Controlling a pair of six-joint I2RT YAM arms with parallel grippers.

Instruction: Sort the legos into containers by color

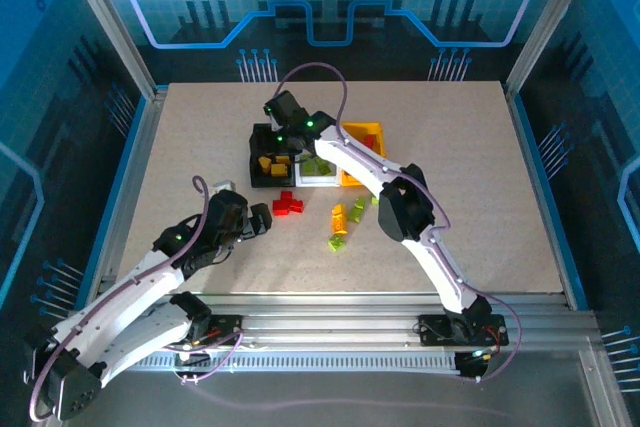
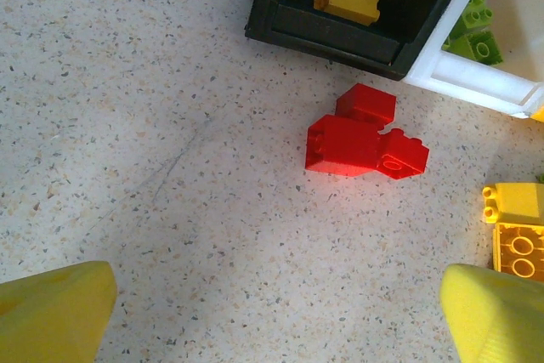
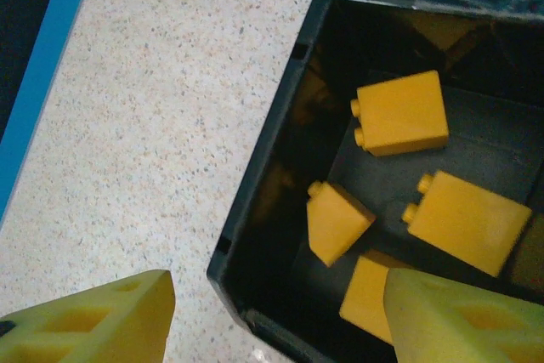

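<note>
Three containers stand side by side: a black bin [image 1: 254, 152], a white bin [image 1: 320, 184] and a yellow-orange bin [image 1: 372, 130]. My right gripper [image 1: 278, 142] hangs open over the black bin [image 3: 276, 125], nothing between its fingers [image 3: 93, 320]; several orange-yellow legos [image 3: 401, 113] lie inside. My left gripper [image 1: 265, 219] is open just left of a cluster of red legos [image 1: 288, 204]. In the left wrist view the red legos [image 2: 361, 142] lie on the table ahead of the open gripper [image 2: 276, 320], near the black bin [image 2: 340, 40]. Green legos [image 2: 476, 36] sit in the white bin [image 2: 476, 82].
Loose orange-yellow legos [image 1: 340, 215] and green legos [image 1: 338, 242] lie on the table right of the red ones, under the right arm's forearm. Two orange-yellow legos [image 2: 518, 227] show at the right edge of the left wrist view. Blue frame rails border the table.
</note>
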